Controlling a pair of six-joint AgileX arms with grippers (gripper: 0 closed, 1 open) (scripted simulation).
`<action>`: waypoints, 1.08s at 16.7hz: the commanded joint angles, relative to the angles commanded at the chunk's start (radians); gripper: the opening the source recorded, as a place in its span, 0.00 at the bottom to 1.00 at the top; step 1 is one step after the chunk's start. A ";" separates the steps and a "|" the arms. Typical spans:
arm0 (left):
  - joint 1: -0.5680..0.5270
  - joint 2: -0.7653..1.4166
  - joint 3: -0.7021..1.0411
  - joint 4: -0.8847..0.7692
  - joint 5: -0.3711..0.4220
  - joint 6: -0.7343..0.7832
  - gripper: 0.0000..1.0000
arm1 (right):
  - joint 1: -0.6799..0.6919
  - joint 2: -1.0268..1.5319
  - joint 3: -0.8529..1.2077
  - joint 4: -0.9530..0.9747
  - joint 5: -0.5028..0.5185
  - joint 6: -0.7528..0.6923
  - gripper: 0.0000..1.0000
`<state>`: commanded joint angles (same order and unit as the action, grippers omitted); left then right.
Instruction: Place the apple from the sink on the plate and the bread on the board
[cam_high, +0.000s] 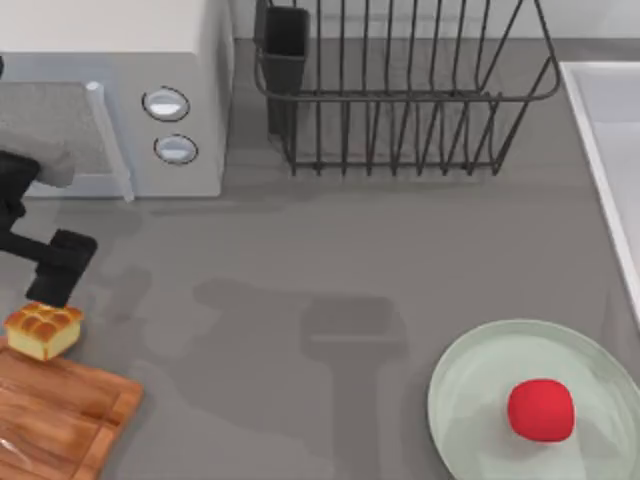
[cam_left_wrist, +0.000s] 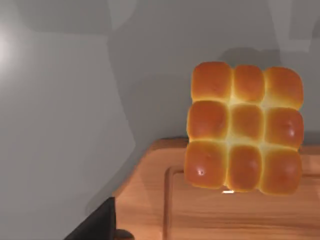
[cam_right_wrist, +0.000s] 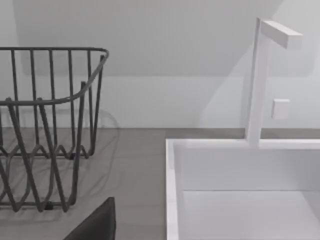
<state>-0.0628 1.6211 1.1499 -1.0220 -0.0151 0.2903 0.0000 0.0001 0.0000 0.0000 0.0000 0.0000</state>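
The golden-brown bread (cam_high: 43, 330) (cam_left_wrist: 244, 126) rests on the far corner of the reddish wooden board (cam_high: 60, 415) (cam_left_wrist: 210, 215) at the table's front left, partly overhanging its edge. My left gripper (cam_high: 57, 278) hovers just behind the bread, open and apart from it; one dark finger (cam_left_wrist: 95, 226) shows in the left wrist view. The red apple (cam_high: 541, 409) lies on the mint-green plate (cam_high: 470, 390) at the front right. The white sink (cam_high: 600, 150) (cam_right_wrist: 240, 200) runs along the right edge. One finger (cam_right_wrist: 95, 225) of my right gripper shows near the sink, open and holding nothing.
A microwave (cam_high: 150, 90) stands at the back left, close behind my left arm. A dark wire dish rack (cam_high: 400, 100) (cam_right_wrist: 45, 125) fills the back middle. A white tap (cam_right_wrist: 260, 80) rises behind the sink. Bare grey counter (cam_high: 300, 300) lies between board and plate.
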 joint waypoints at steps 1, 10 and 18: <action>-0.003 0.068 0.047 -0.040 -0.001 0.013 1.00 | 0.000 0.000 0.000 0.000 0.000 0.000 1.00; -0.013 0.261 0.195 -0.153 -0.002 0.055 1.00 | 0.000 0.000 0.000 0.000 0.000 0.000 1.00; -0.013 0.201 0.044 -0.062 -0.003 0.053 1.00 | 0.000 0.000 0.000 0.000 0.000 0.000 1.00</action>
<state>-0.0762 1.8222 1.1941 -1.0836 -0.0176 0.3434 0.0000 0.0001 0.0000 0.0000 0.0000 0.0000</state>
